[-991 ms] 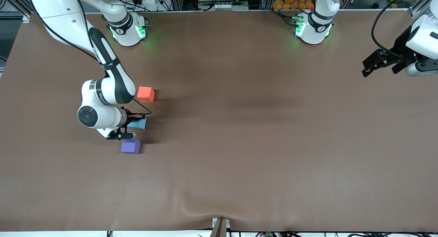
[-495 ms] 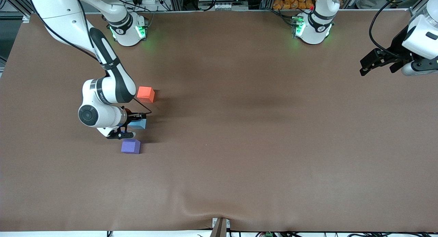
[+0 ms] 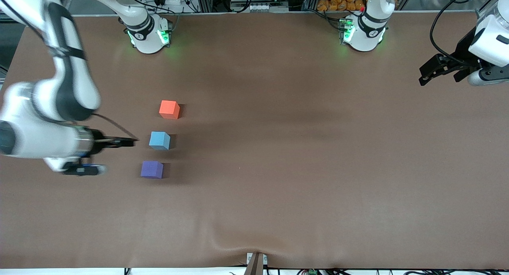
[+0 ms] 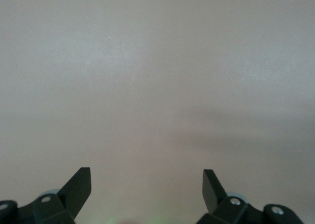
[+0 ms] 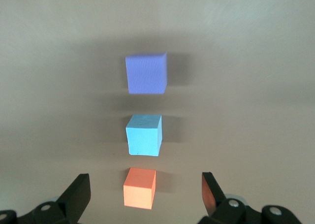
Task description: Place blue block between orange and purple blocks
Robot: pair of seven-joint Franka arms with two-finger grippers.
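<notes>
The blue block (image 3: 159,140) sits on the table between the orange block (image 3: 169,109) and the purple block (image 3: 151,169), in a loose line with small gaps. My right gripper (image 3: 129,141) is open and empty, up in the air beside the blocks toward the right arm's end of the table. Its wrist view shows the purple block (image 5: 146,74), the blue block (image 5: 143,134) and the orange block (image 5: 140,188) ahead of the open right gripper (image 5: 145,177). My left gripper (image 3: 424,77) is open and empty, over the left arm's end of the table; the left wrist view shows it (image 4: 146,172) over bare table.
The brown table cover (image 3: 302,148) stretches bare from the blocks to the left arm's end. The two arm bases (image 3: 148,34) (image 3: 364,32) stand along the table's edge farthest from the front camera. A small bracket (image 3: 255,263) sits at the nearest edge.
My right gripper has let go of the blue block and pulled back toward the right arm's end of the table. The blue block stays between the other two. The left arm barely moved.
</notes>
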